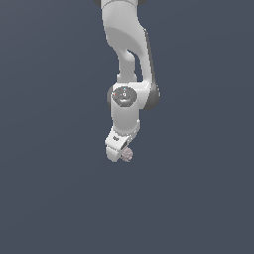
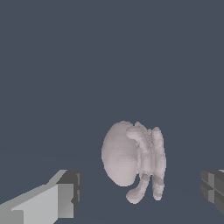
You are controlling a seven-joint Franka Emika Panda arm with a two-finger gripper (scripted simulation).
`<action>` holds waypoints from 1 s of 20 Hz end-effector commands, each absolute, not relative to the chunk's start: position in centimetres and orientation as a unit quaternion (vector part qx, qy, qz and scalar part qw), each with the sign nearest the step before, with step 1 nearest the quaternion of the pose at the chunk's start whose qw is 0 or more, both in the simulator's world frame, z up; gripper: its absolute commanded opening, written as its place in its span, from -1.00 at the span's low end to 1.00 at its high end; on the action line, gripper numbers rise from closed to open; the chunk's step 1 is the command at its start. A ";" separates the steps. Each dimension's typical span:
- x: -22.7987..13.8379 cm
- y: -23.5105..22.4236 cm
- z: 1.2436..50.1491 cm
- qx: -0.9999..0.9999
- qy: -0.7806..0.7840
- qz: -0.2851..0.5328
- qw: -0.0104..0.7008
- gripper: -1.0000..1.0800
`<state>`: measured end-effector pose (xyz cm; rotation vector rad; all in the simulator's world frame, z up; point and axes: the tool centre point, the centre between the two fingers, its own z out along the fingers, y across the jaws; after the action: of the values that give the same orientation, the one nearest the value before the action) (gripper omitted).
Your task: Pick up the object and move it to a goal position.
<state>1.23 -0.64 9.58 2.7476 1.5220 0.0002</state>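
Note:
The object [image 2: 131, 162] is a pale pinkish-grey lumpy blob, smooth and round on one side and ridged on the other. In the wrist view it lies between my two fingers, with a clear gap to each finger. One fingertip [image 2: 68, 194] is grey-white, and only the dark edge of the other fingertip [image 2: 213, 188] shows. My gripper [image 2: 141, 190] is open above the object and does not touch it. In the exterior view the white gripper [image 1: 120, 155] hangs low under the arm, and the object [image 1: 128, 155] peeks out beside its tip.
A plain dark blue-grey surface [image 1: 49, 198] fills both views. The white arm [image 1: 126, 49] comes down from the top of the exterior view. No other object shows.

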 end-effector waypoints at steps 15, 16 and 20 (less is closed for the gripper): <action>1.1 -0.6 5.1 0.872 0.490 0.000 0.000 0.92; 1.1 -0.6 4.9 0.872 0.490 0.000 0.000 0.92; 1.2 -0.6 4.5 0.872 0.490 0.000 0.000 0.92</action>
<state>1.11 -0.62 4.55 2.7396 1.5396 -0.0022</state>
